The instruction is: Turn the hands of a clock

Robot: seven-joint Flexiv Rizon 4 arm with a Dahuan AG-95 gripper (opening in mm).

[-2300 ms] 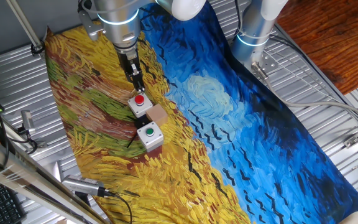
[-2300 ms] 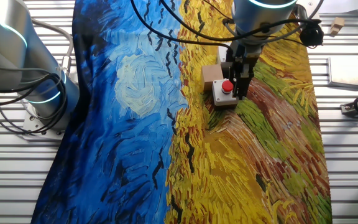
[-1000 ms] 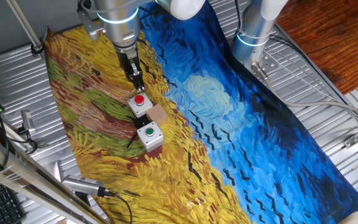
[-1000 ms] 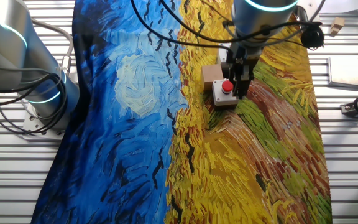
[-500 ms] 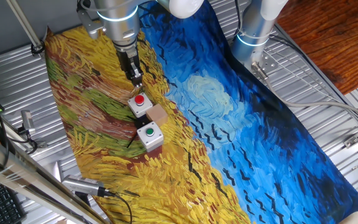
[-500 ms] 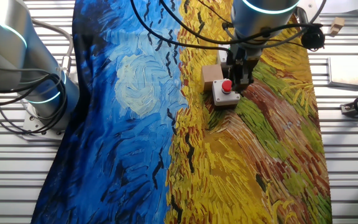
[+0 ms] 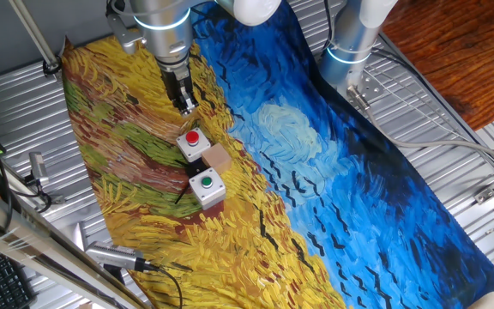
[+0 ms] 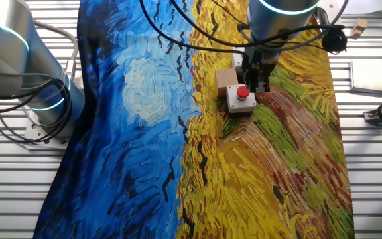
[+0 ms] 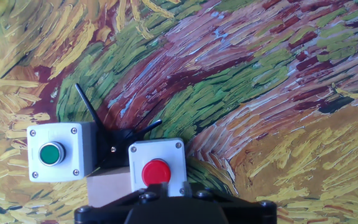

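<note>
Painted cloth [image 7: 333,172] drapes the table, and the gripper [image 7: 185,106] hangs just above the red-button box [image 7: 193,143]; whether its jaws are parted is unclear. Black clock hands [image 9: 114,134] poke out between that box and the green-button box [image 9: 58,151], against the brown block [image 7: 219,157].

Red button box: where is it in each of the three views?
One fixed view: red button box left of centre, just below the gripper.
The other fixed view: upper centre-right, under the gripper.
Hand view: bottom centre, right of the green button box.
Shared landmark: the brown block touching the red box in every view.
</note>
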